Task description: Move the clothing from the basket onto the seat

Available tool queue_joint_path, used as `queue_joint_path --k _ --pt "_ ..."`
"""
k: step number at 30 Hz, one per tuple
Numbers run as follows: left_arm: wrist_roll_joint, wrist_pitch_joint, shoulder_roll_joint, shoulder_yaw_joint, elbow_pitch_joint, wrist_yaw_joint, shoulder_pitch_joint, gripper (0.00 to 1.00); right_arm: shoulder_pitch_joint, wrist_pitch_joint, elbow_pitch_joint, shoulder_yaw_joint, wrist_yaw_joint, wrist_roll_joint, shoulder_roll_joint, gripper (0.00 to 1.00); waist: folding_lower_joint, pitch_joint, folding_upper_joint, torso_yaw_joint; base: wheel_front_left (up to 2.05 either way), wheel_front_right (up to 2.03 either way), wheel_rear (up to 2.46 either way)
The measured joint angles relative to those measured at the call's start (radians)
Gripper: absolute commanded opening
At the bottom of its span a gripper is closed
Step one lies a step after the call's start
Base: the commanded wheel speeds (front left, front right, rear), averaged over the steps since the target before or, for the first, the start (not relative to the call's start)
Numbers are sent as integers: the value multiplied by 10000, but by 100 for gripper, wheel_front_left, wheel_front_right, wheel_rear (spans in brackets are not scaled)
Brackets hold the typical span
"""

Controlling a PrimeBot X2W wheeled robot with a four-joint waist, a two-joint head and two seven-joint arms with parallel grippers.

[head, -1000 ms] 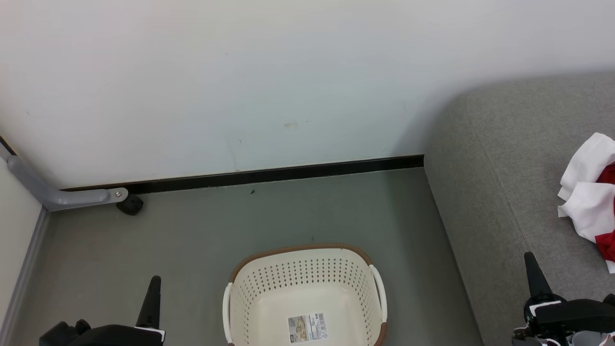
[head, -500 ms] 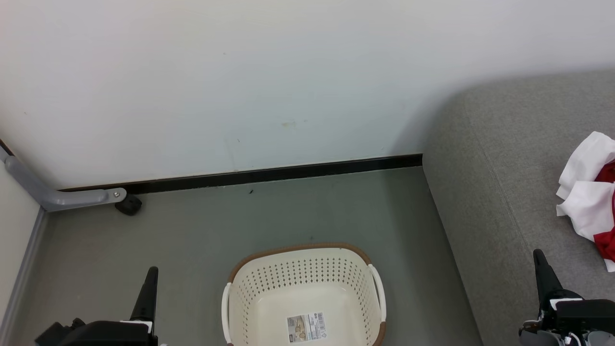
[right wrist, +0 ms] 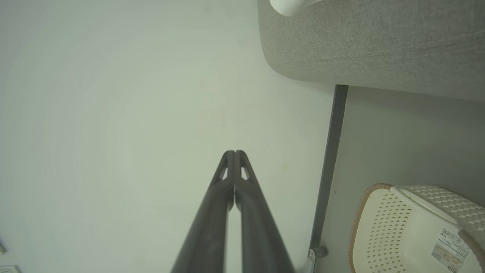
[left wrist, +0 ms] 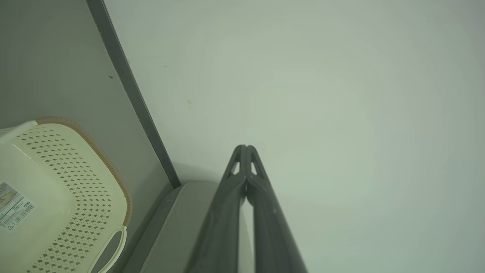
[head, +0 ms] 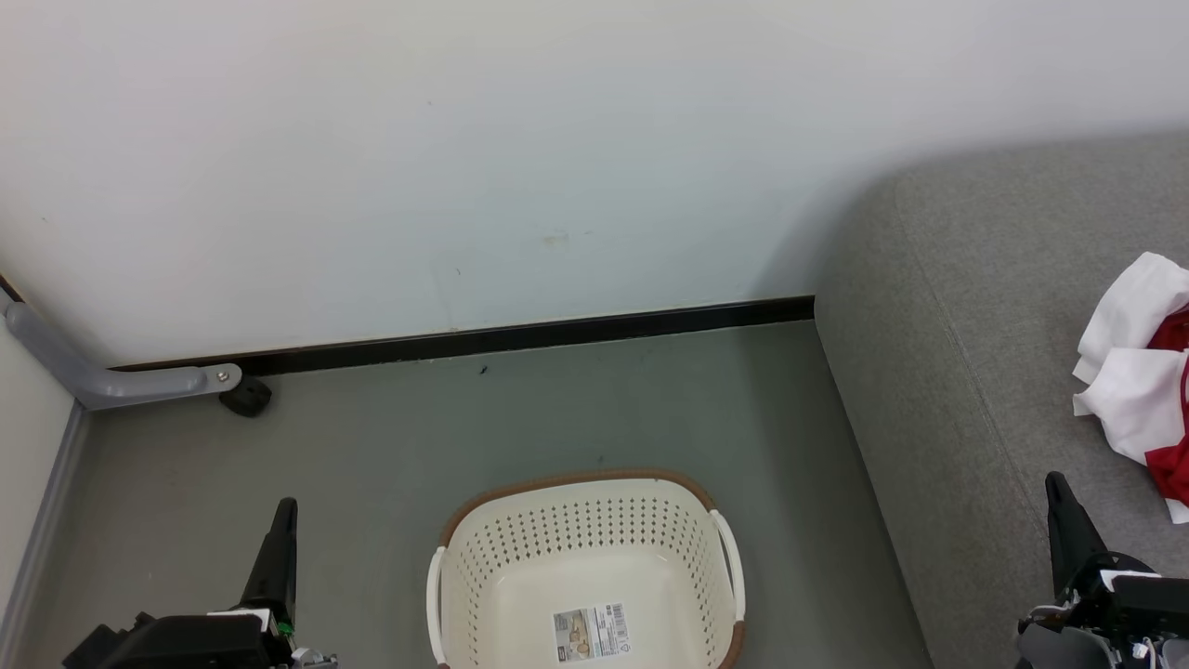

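The cream basket (head: 483,571) stands on the floor at the bottom centre with nothing in it but a paper label (head: 593,633); it also appears in the left wrist view (left wrist: 87,197) and the right wrist view (right wrist: 382,227). White and red clothing (head: 1133,372) lies crumpled on the grey seat (head: 947,307) at the right edge. My left gripper (head: 283,506) is at the lower left beside the basket, shut and holding nothing. Over the seat's front part at the lower right, my right gripper (head: 1056,481) is shut and holds nothing as well. Each wrist view shows its fingers (left wrist: 246,148) (right wrist: 234,152) pressed together.
A pale wall (head: 464,158) with a black baseboard (head: 520,336) runs behind the basket. A grey metal leg (head: 111,379) with a black caster (head: 246,398) sits at the far left. Grey floor (head: 390,437) lies between the wall and the basket.
Both grippers have moved slightly up in the head view. The whole picture has shifted slightly left, so the camera has moved.
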Motion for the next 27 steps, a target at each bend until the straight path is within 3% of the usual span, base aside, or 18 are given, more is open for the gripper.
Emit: queue_joint_path --k 27 --pt "-81 0 -17 8 -4 0 -24 0 -1 0 -15 -4 2 6 10 0 -1 1 1 1 0 0 0"
